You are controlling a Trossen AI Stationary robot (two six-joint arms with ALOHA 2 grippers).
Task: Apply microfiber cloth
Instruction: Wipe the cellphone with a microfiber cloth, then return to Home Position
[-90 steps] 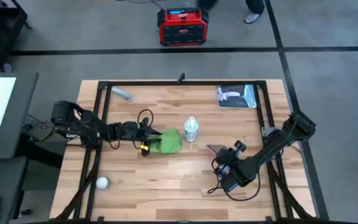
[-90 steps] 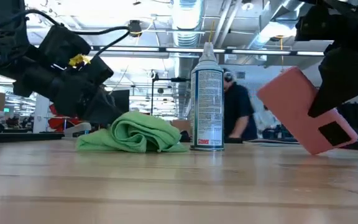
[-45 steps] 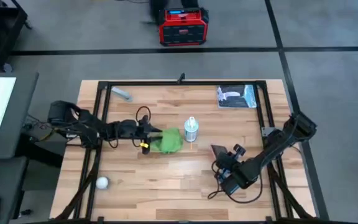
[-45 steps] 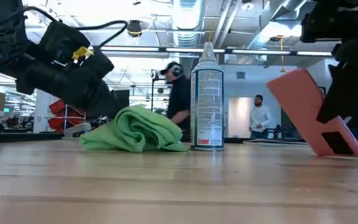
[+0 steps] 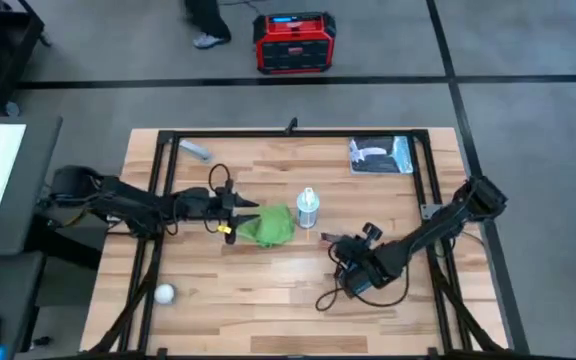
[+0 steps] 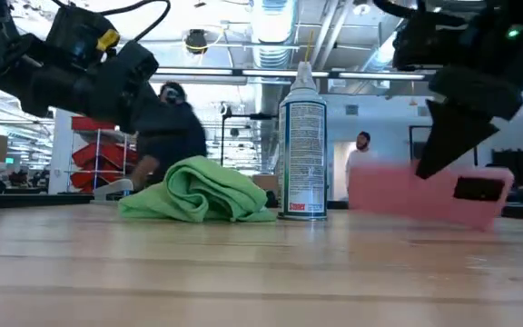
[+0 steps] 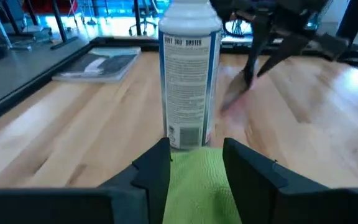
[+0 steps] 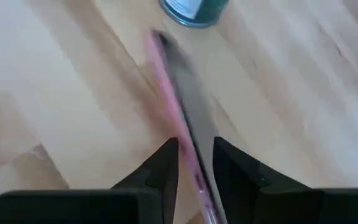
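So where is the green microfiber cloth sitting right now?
In the high view the microfiber cloth lies bunched near the table's middle, just left of the spray can, with the left pincer at its left edge, fingers apart.

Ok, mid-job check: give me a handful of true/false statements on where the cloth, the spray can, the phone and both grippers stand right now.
1. The microfiber cloth lies bunched beside the spray can. True.
2. The spray can has tipped over. False: it stands upright.
3. The right gripper holds the pink-cased phone. True.
4. The left gripper is shut on the cloth. False: its fingers are open, the cloth between them.
5. The blue-and-white packet lies under the cloth. False: it lies at the table's far right corner.
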